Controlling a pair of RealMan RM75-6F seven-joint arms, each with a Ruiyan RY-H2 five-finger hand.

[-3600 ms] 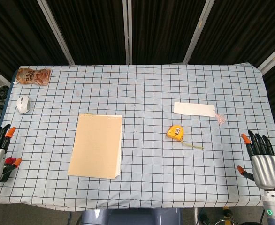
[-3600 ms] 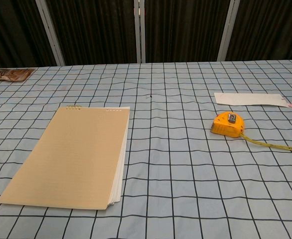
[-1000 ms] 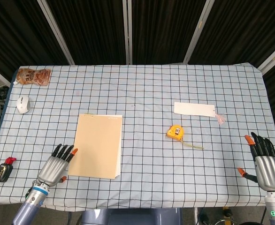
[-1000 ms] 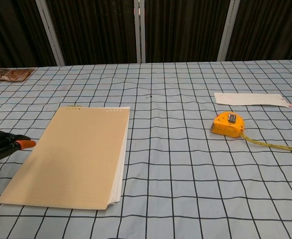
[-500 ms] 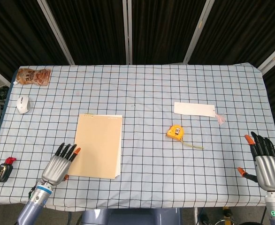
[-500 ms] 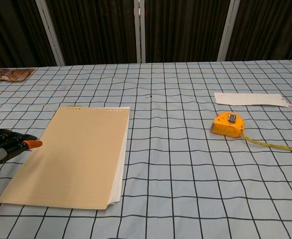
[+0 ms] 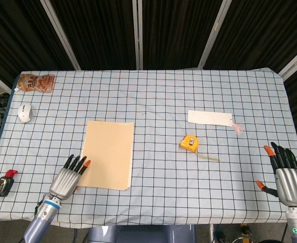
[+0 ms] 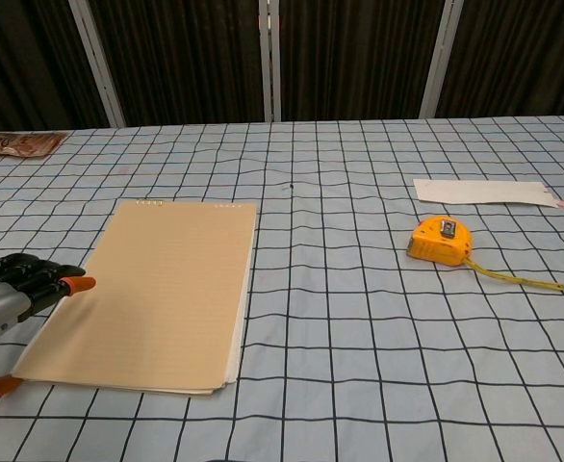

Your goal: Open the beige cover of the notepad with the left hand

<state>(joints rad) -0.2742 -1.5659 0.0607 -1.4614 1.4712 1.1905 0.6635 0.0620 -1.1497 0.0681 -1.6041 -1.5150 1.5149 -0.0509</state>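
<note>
The notepad point(image 7: 109, 154) with its beige cover lies flat on the checked cloth, left of centre, and the cover point(image 8: 157, 289) is down over the white pages. My left hand point(image 7: 67, 179) rests at the pad's near left edge with its fingers stretched forward and apart. Its fingertips touch the cover's left border point(image 8: 70, 286), and the thumb sits by the near left corner. Nothing is held in it. My right hand point(image 7: 289, 181) hovers open at the table's near right corner, far from the pad, and does not show in the chest view.
A yellow tape measure point(image 7: 189, 142) and a white card point(image 7: 210, 118) lie right of centre. A white mouse point(image 7: 25, 112) and a snack pouch point(image 7: 36, 82) sit at the far left. A small black and red device point(image 7: 4, 184) lies near the left front edge.
My left hand has moved right and forward until it meets the notepad's left edge. The pad has slid slightly right and away. The right hand has not moved.
</note>
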